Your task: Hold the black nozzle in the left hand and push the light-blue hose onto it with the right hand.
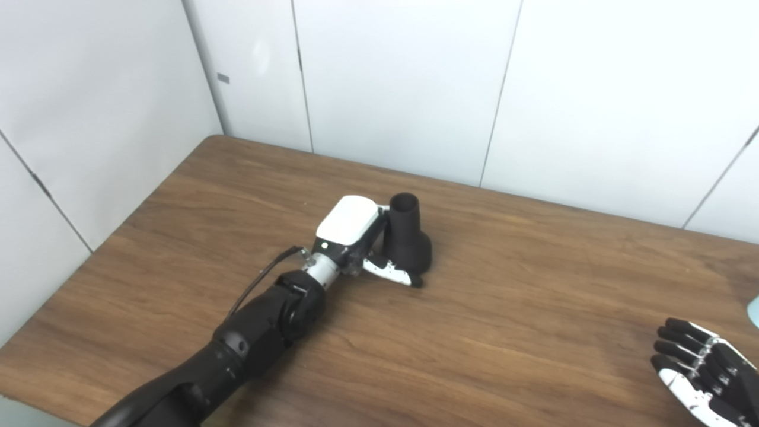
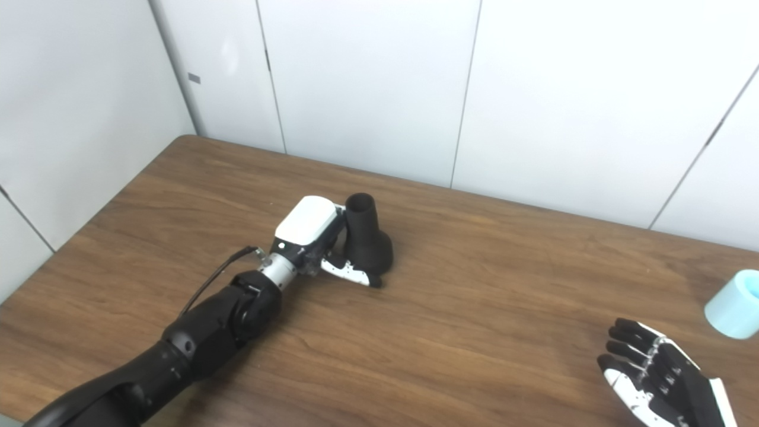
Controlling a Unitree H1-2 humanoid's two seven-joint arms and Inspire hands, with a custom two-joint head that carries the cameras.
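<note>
The black nozzle (image 1: 407, 237) stands upright on the wooden table (image 1: 510, 296), narrow mouth up, wide base down. My left hand (image 1: 362, 237) presses against its left side. The thumb (image 1: 394, 274) curls across the front of the base, and the fingers go round the back, out of sight. A short light-blue hose (image 2: 734, 311) piece sits on the table at the far right. My right hand (image 2: 658, 379) rests low at the bottom right, open, fingers apart, a little way short of the hose and holding nothing.
White wall panels (image 1: 403, 89) close off the table's far edge and left side. Bare wood lies between the nozzle and the right hand.
</note>
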